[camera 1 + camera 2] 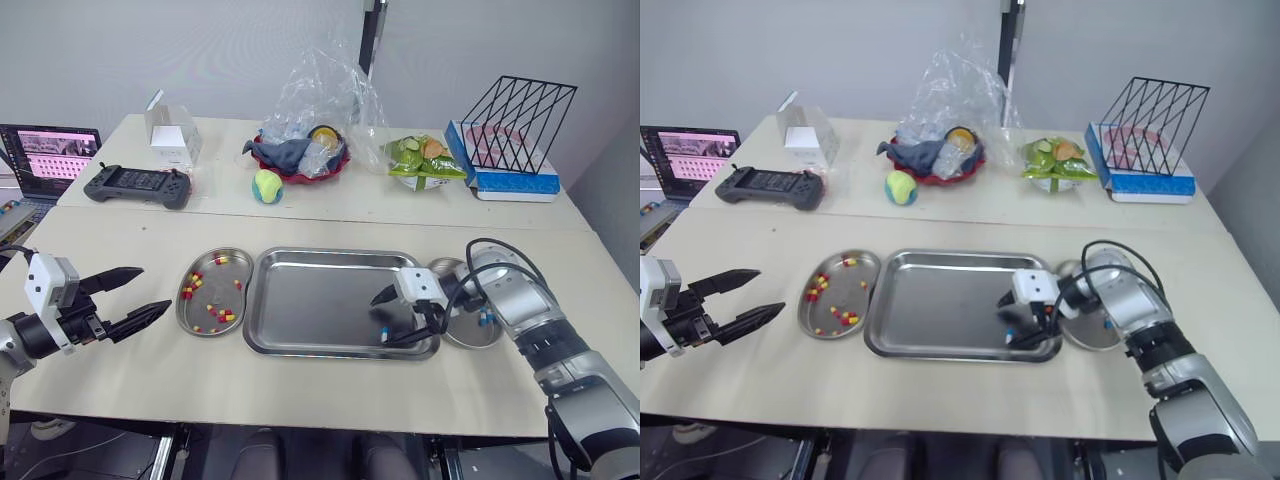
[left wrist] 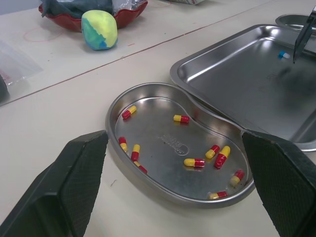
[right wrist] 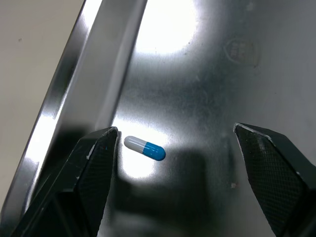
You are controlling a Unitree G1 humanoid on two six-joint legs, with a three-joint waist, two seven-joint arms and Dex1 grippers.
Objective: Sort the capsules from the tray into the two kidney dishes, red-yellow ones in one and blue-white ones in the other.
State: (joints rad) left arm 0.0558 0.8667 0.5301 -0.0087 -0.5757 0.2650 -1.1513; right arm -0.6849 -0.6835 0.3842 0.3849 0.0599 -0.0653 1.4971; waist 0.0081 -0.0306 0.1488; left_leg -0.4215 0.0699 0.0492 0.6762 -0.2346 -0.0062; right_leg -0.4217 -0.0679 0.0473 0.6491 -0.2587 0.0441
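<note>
My right gripper (image 1: pixel 381 320) stands right of centre in the lower half of the head view, inside the right end of the tray (image 1: pixel 320 300). Its jaws are spread wide and hold nothing. One blue-white capsule (image 3: pixel 144 148) lies flat on the tray floor between the two fingers (image 3: pixel 94 168), close to one of them and touching neither; it lies just beside the tray's front wall. My left gripper (image 1: pixel 153 288) hangs at the far left edge of the frame, above the counter (image 1: pixel 300 400) and apart from everything on it. It is also spread and empty, and its tips point toward the left dish (image 1: pixel 236 320). That dish lies just left of the tray, at centre left of the frame, and holds about a dozen red-yellow capsules (image 2: pixel 195 162) scattered over its floor. The right dish (image 1: pixel 470 340) lies just right of the tray, partly covered by my right arm. Blue-white capsules (image 1: pixel 486 318) show inside it; their number cannot be told. In the upper half of the frame, well apart from the tray, the counter carries a game controller (image 1: pixel 137 185), a tennis ball (image 1: pixel 266 186), a red bowl (image 1: pixel 300 168) under a clear plastic bag (image 1: pixel 320 90), and a black wire rack (image 1: pixel 520 110) at upper right.
</note>
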